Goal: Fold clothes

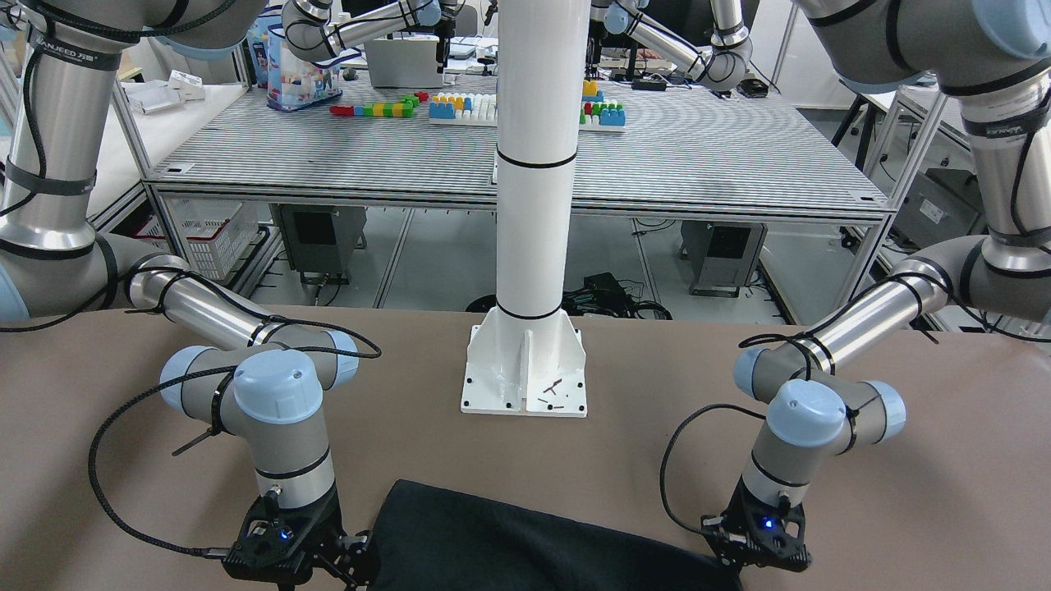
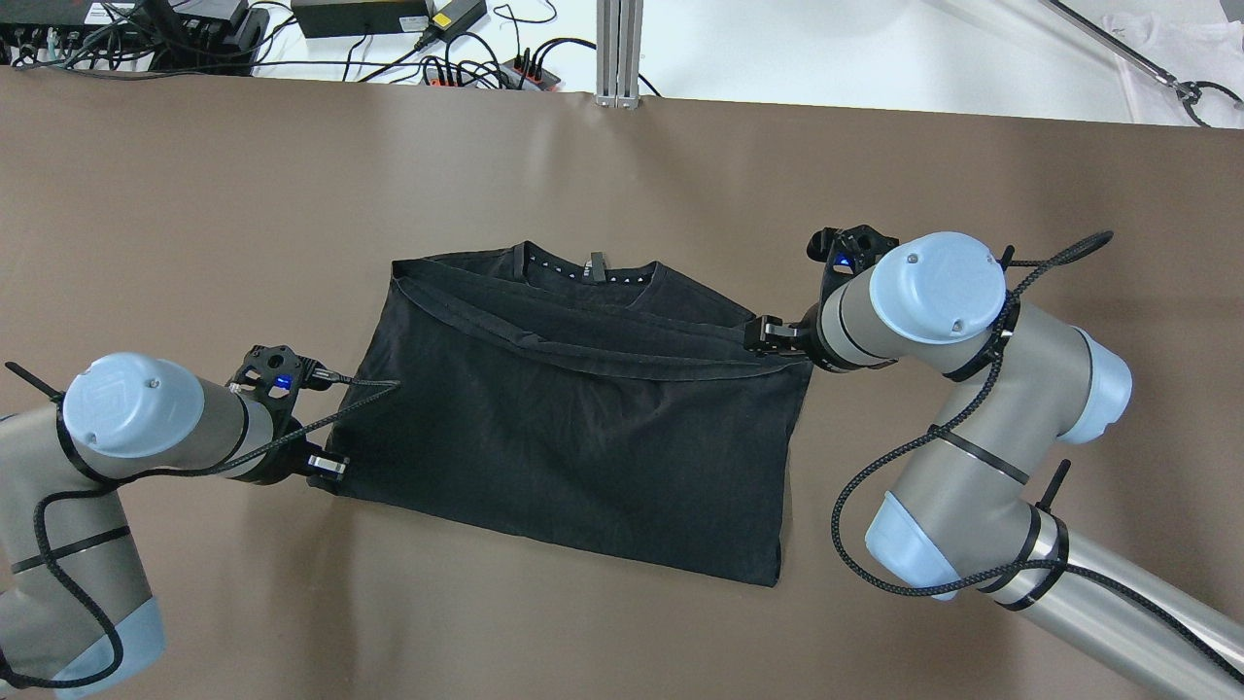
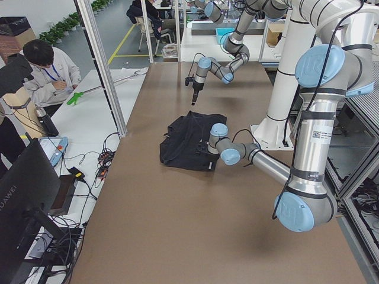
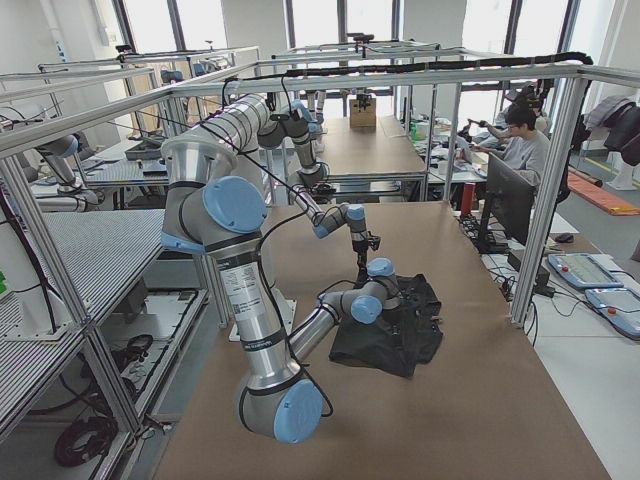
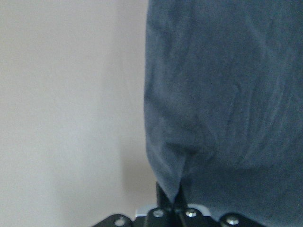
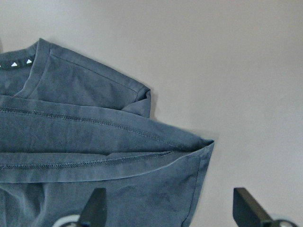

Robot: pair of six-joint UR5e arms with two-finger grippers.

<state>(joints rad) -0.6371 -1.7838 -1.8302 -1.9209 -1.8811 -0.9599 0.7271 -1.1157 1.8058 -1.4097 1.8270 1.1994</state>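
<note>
In the front-facing view the soft black folded fabric T-shirt [image 1: 525,542] lies flat on the brown worktop [image 1: 657,386] between both arms. Overhead, its long axis runs side to side, the left claw [image 2: 328,469] at its left edge, the right claw [image 2: 773,335] at its folded far-right corner. The left wrist view shows the left claw clamped on a pinch of edge fabric; the right wrist view shows the right claw's fingers [image 6: 94,210] spread, gripping nothing, that corner just ahead.
</note>
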